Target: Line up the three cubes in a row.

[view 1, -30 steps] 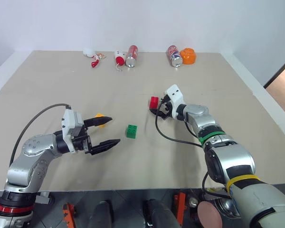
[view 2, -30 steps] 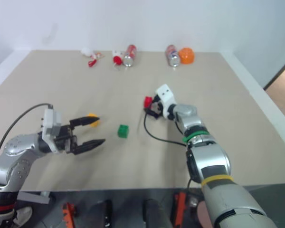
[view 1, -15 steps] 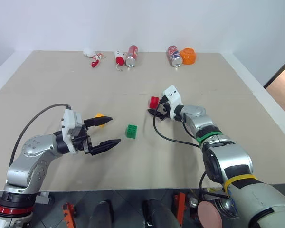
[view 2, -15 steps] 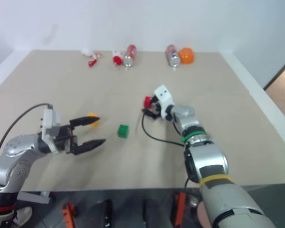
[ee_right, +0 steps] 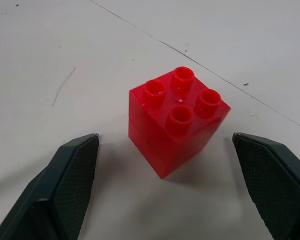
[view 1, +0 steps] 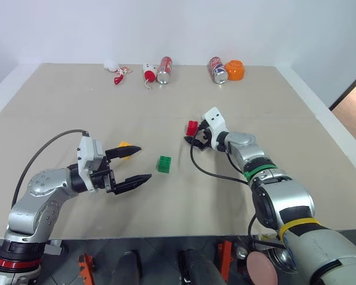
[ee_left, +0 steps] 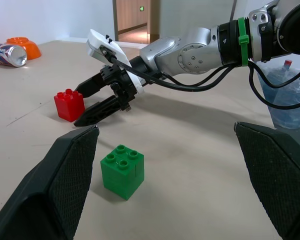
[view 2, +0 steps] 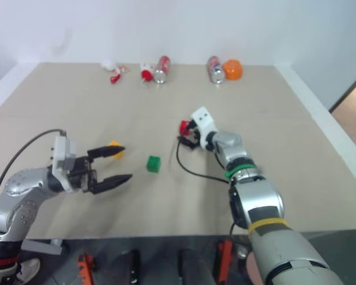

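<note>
The right gripper [view 1: 191,134] is spread wide and empty, fingers flanking the red cube [ee_right: 176,120] without touching it. The left gripper [view 1: 133,164] is also wide open and empty. The green cube [view 1: 164,164] sits just right of it, the yellow-orange cube [view 1: 124,145] behind its far finger. Bare table [view 1: 166,107] lies open beyond, cans [view 1: 164,69] along the far edge.
</note>
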You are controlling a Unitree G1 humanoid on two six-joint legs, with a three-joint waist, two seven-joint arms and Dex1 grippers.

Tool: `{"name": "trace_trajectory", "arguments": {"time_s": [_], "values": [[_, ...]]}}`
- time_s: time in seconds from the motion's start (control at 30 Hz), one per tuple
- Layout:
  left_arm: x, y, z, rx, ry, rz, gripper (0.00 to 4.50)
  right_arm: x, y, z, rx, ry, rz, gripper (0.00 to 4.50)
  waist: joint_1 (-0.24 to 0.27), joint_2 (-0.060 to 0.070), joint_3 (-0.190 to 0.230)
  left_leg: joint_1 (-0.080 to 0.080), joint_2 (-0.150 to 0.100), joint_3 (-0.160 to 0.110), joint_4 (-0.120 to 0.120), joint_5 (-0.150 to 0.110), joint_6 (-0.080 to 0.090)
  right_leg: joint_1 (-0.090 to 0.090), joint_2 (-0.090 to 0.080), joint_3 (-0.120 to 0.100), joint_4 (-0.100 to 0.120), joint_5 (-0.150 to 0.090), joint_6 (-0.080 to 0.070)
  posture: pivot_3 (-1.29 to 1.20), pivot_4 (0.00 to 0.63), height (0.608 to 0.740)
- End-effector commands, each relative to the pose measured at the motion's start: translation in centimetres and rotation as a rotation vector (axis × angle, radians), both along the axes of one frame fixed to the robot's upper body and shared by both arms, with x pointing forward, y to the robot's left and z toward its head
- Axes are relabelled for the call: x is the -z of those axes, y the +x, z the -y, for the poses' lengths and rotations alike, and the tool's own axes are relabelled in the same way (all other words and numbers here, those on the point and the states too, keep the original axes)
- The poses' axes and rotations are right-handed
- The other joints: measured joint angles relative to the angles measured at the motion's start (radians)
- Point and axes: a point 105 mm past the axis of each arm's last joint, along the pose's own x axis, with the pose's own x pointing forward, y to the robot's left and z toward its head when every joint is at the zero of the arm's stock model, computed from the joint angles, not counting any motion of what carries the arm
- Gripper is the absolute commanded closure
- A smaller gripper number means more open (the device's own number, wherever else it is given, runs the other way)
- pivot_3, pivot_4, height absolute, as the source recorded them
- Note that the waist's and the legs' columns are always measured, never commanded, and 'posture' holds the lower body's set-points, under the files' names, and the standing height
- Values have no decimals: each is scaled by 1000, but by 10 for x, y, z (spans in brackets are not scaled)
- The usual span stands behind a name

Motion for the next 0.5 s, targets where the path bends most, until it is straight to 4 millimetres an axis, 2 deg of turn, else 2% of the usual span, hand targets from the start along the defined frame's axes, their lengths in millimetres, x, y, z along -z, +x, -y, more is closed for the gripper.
{"name": "trace_trajectory", "arguments": {"time_s": [0.03,0.1,0.2,0.43,0.5], "values": [[-9,-4,1,10,-7,42,7,-15,4,0,10,27,37,79,0,0,0,0,0,0,0,0,0,0,0,0,0,0,0,0,150,740],[-10,-3,1,10,-9,43,7,-16,4,0,11,29,38,79,0,0,0,0,0,0,0,0,0,0,0,0,0,0,0,0,150,740],[-11,-3,1,7,-11,47,0,-17,4,-1,3,33,42,908,0,0,0,0,0,0,0,0,0,0,0,0,0,0,0,0,150,740],[-11,-2,1,1,-15,50,0,-18,4,-2,0,34,43,3320,0,0,0,0,0,0,0,0,0,0,0,0,0,0,0,0,150,740],[-12,-2,0,-2,-16,51,0,-18,4,-1,3,33,43,3343,0,0,0,0,0,0,0,0,0,0,0,0,0,0,0,0,150,740]]}}
